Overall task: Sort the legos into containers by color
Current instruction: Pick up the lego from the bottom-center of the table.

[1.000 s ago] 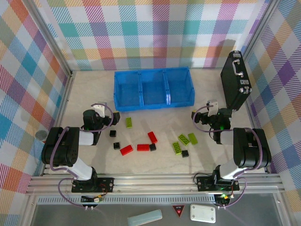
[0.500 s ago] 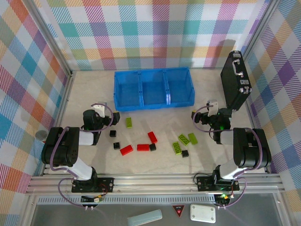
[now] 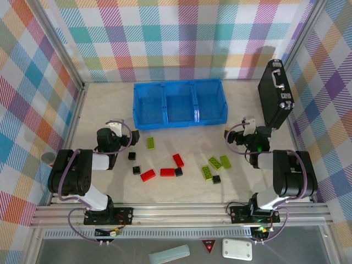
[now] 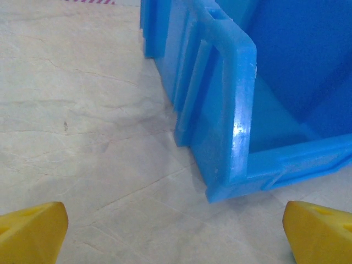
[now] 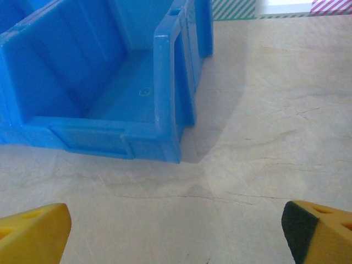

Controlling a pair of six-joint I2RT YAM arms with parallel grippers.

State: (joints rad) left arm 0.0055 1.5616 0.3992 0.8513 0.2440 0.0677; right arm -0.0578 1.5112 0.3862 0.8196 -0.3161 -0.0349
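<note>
Taking the clock face from the middle of the scatter in the top view, eleven bricks lie loose on the table (image 3: pixel 104 104), all outside the blue tray (image 3: pixel 179 122).

There are four green bricks (image 3: pixel 150 143). The one marked sits alone at 11 o'clock. The other three are clustered at 3 o'clock, two of them side by side and one just nearer.

There are three red bricks (image 3: pixel 178 160) at the centre. One is tilted on the far side, and two lie nearer in a loose row running toward 8 o'clock.

There are four black bricks (image 3: pixel 131 156). Two are at 9 o'clock, one is against the right end of the middle red brick, and one is at 4 o'clock just beside the nearest green.

The tray stands at 12 o'clock, one long piece divided into three compartments (image 3: pixel 180 104) set side by side. One black briefcase (image 3: pixel 276 93) stands on edge far out at 2 o'clock.

The left gripper (image 3: pixel 134 137) sits at 10 o'clock, near the tray's left near corner. In its wrist view its two yellow fingertips (image 4: pixel 33 231) are spread to opposite bottom corners, with nothing between them.

The right gripper (image 3: pixel 227 136) sits at 2 o'clock, near the tray's right near corner. Its jaws are likewise wide apart over bare table, gripping nothing.
</note>
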